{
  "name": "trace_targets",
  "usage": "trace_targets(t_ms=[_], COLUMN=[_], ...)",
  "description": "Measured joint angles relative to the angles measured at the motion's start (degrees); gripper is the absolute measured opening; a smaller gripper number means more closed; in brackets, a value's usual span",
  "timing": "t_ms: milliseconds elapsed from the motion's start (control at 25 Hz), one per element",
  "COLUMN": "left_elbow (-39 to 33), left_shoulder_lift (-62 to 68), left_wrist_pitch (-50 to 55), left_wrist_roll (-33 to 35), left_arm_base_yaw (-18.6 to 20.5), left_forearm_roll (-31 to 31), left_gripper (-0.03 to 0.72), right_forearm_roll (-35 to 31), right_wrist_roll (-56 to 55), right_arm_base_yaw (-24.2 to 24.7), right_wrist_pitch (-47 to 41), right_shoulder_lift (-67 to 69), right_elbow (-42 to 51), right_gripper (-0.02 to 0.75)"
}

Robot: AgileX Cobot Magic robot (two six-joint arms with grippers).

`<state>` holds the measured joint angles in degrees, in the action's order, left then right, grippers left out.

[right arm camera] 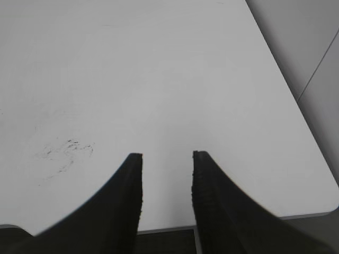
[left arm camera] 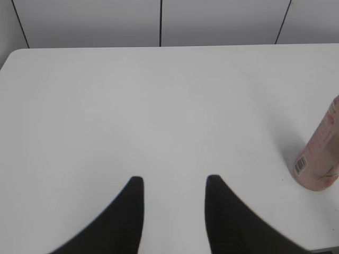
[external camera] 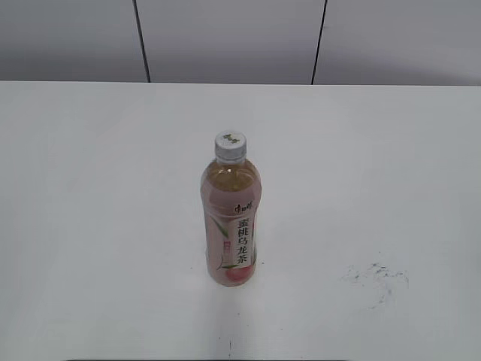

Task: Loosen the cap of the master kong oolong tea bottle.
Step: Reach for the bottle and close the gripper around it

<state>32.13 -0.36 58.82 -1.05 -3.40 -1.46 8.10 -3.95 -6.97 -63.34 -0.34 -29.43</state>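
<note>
The master kong oolong tea bottle (external camera: pixel 231 226) stands upright near the middle of the white table, pink label with black Chinese characters facing me. Its white-grey ribbed cap (external camera: pixel 230 145) sits on the neck. Neither arm shows in the exterior view. In the left wrist view my left gripper (left arm camera: pixel 174 180) is open and empty over bare table, and the bottle's lower part (left arm camera: pixel 320 159) stands far to its right at the frame edge. In the right wrist view my right gripper (right arm camera: pixel 167 155) is open and empty near the table's front edge; the bottle is out of that view.
The white table (external camera: pixel 90 226) has dark scuff marks at its front right (external camera: pixel 376 277), also seen in the right wrist view (right arm camera: pixel 66 151). A grey panelled wall (external camera: pixel 225 37) runs behind the table. The table's right edge and corner (right arm camera: pixel 323 180) show in the right wrist view.
</note>
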Motion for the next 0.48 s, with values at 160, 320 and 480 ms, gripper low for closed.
trace_targets(t_ms=[160,320,480], left_elbow=[0.0,0.7,0.7], left_shoulder_lift=[0.0,0.3,2.3], left_wrist_pitch=[-0.1,-5.4,-23.7], left_wrist_roll=[0.0,0.0,0.1], left_arm_base_yaw=[0.0,0.0,0.0], left_forearm_roll=[-1.3,-3.0,-4.8], left_gripper=[0.239,0.239,0.239], right_forearm_roll=[0.0,0.0,0.0], right_wrist_roll=[0.0,0.0,0.0], right_arm_base_yaw=[0.0,0.0,0.0], right_wrist_pitch=[0.0,0.0,0.0], right_shoulder_lift=[0.0,0.0,0.0], right_elbow=[0.0,0.0,0.0], right_gripper=[0.249,0.249,0.249])
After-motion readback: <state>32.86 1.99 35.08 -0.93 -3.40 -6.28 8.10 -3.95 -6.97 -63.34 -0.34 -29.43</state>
